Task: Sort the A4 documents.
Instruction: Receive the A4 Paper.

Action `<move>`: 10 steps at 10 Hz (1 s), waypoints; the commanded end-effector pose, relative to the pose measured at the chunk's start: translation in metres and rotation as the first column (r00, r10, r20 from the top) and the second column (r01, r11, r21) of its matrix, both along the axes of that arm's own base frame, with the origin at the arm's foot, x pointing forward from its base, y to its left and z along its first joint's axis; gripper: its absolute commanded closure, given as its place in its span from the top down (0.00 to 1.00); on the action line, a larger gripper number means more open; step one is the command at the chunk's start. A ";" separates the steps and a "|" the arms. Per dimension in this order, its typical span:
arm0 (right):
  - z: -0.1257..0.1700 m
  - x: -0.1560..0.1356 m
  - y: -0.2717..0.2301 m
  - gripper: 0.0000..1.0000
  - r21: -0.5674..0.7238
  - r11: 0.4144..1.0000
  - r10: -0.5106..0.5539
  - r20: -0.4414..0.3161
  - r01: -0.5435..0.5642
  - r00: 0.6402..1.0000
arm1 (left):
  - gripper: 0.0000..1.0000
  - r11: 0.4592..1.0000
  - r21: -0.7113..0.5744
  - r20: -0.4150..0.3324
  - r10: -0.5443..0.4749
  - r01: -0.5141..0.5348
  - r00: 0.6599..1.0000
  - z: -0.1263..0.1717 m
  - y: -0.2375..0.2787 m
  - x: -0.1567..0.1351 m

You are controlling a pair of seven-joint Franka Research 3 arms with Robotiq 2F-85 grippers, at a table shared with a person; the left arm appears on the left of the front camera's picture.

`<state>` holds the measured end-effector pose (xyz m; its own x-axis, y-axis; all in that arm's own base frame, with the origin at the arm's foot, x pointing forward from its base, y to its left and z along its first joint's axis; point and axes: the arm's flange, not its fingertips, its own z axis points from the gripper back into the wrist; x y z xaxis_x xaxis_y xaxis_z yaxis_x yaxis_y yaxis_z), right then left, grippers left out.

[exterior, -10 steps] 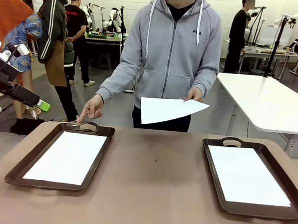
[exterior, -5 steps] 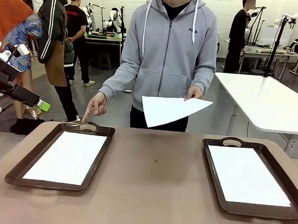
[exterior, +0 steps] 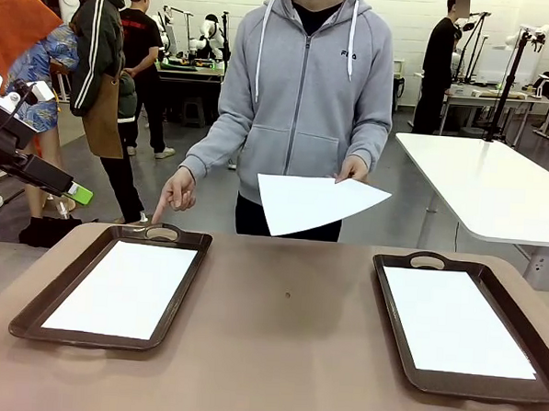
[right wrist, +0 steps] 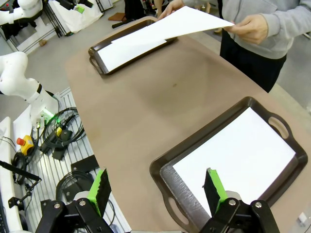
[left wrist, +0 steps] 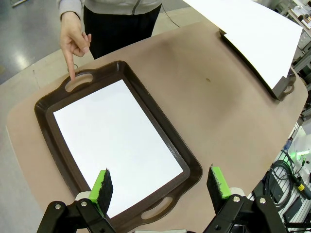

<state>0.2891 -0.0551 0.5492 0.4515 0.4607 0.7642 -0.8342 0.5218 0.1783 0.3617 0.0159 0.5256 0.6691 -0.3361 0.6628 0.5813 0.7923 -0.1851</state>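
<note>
1 A4 sheet [exterior: 313,201] held in air by person's hand [exterior: 354,167], pinched at its edge, above table's far side. 1 sheet [exterior: 123,288] lies in left tray [exterior: 180,279], 1 sheet [exterior: 454,322] in right tray [exterior: 396,313]. Person's other hand [exterior: 176,191] points 1 finger at left tray's handle. Left gripper [left wrist: 160,186] and right gripper [right wrist: 156,188] both spread wide, empty, above the trays.

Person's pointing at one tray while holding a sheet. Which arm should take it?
Probably left: the person's finger points at the left dark brown tray, and the open left gripper hangs over it.
</note>
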 end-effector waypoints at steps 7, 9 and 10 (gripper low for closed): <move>-0.002 -0.001 0.000 1.00 -0.002 1.000 0.011 -0.003 -0.011 1.000 | 1.00 1.000 0.003 0.005 0.006 -0.006 1.000 -0.002 0.000 0.000; -0.002 -0.001 0.000 1.00 -0.002 1.000 0.011 -0.003 -0.011 1.000 | 1.00 1.000 0.003 0.005 0.006 -0.006 1.000 -0.002 0.000 0.000; -0.002 -0.001 0.000 1.00 -0.002 1.000 0.011 -0.003 -0.011 1.000 | 1.00 1.000 0.003 0.005 0.006 -0.006 1.000 -0.002 0.000 0.000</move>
